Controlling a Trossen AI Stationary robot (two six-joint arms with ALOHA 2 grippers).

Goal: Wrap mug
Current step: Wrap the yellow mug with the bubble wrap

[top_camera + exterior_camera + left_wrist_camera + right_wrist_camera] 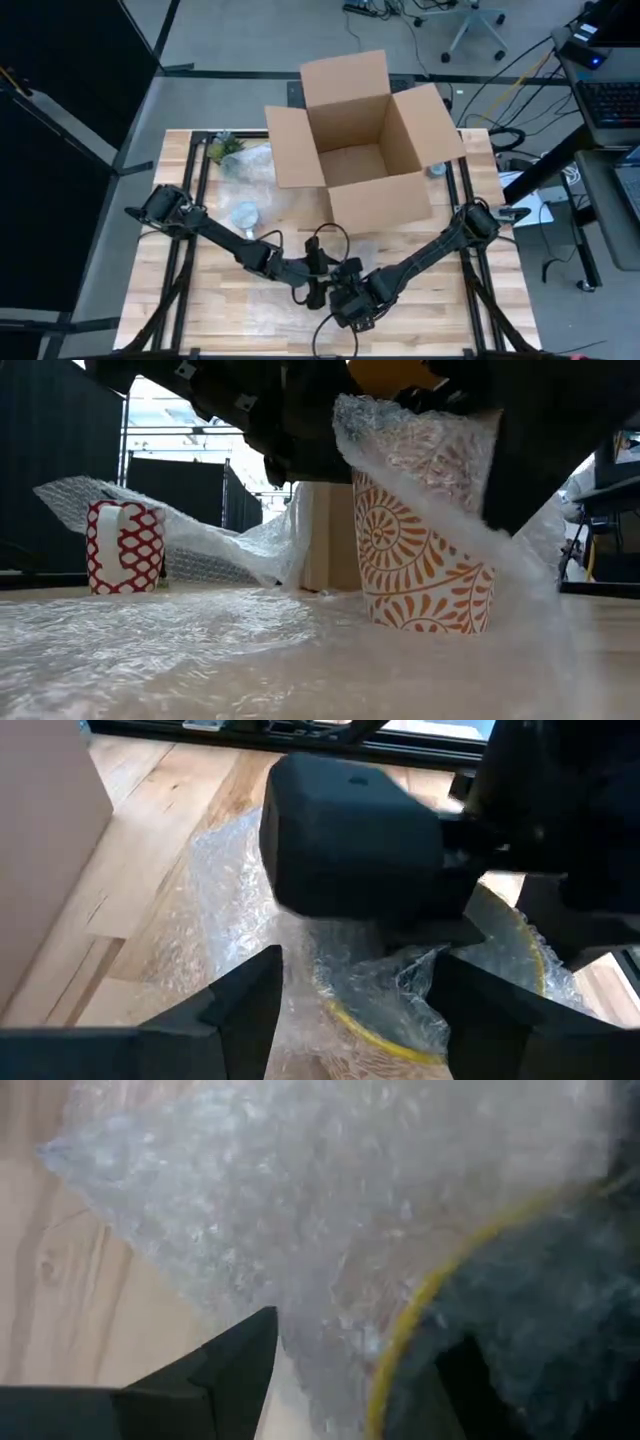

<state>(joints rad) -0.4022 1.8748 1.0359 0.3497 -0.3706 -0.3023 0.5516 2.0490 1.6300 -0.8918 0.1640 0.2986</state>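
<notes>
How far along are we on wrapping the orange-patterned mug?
Partly done. Bubble wrap already drapes over the rim and one side of the orange mug, but the patterned side is bare in the low view. In hand: the right claw is at the mug's yellow rim pushing wrap in, while the left claw has its fingers around the wrap there. Left: cover the bare side. The red mug is unwrapped, the box open.

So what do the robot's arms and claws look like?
Both arms are dark, almost black, made of long thin links with chunky joints. The left arm and the right arm have thin black cables looping near the wrists. The left gripper has two flat, dark, pointed fingers. A boxy black block with rounded corners sits nearby.
</notes>
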